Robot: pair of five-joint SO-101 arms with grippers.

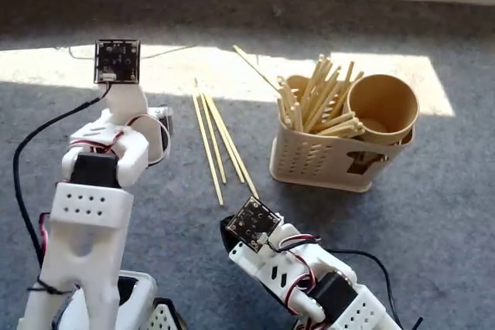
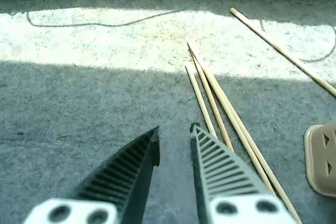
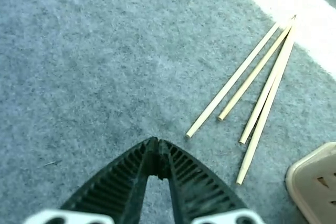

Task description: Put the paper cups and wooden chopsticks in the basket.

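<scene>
Loose chopsticks (image 3: 233, 80) beside basket (image 1: 317, 164), just ahead of left gripper (image 2: 175, 128), slightly parted, empty; right gripper (image 3: 156, 141) pinched closed, empty, near stick ends.

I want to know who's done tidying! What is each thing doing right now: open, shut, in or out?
Basket: upright, holding things.
Paper cup: in the basket, mouth up.
Loose chopsticks: flat on the carpet, outside the basket.
Left gripper: open, empty.
Right gripper: shut, empty.
</scene>
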